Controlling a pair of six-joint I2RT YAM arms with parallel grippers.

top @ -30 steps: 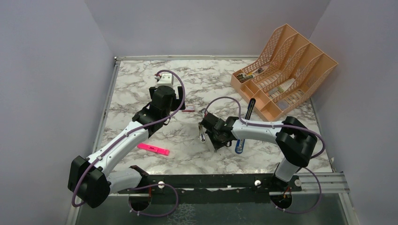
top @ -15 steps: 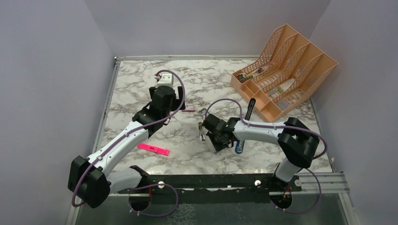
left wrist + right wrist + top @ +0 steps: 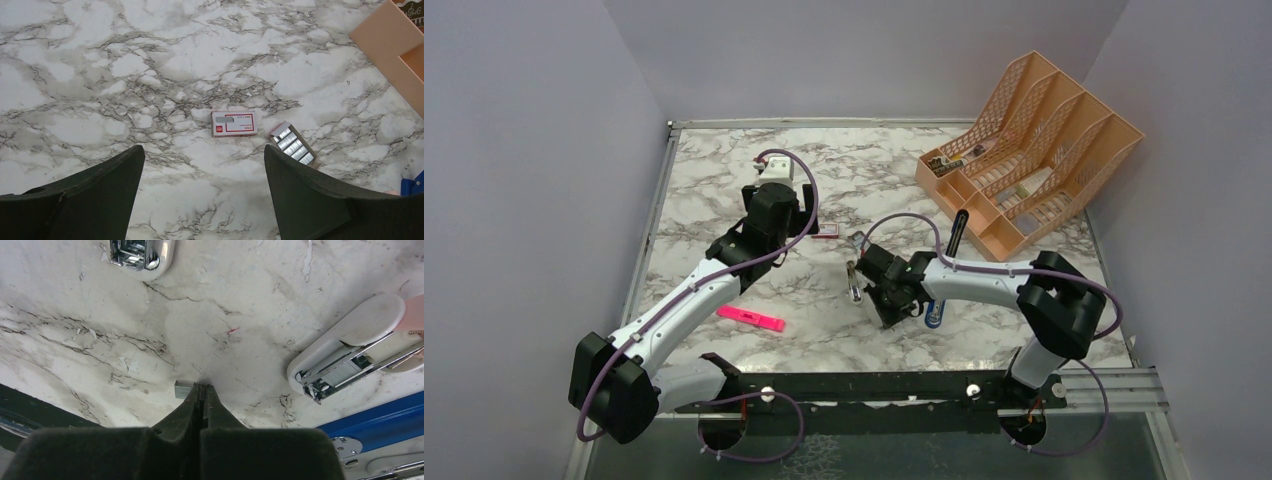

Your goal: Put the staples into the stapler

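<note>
Pinching at the staples (image 3: 183,389)
Right fingers (image 3: 195,401) shut beside them, hold unclear; open stapler (image 3: 345,360) near, mouth facing them; left fingers (image 3: 100,195) wide, empty.

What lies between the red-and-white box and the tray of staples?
Bare marble only, in the left wrist view; the red-and-white box and tray of staples lie apart.

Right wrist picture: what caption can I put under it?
Shut tool beside a small staple block on the marble table, open white stapler at right.
</note>
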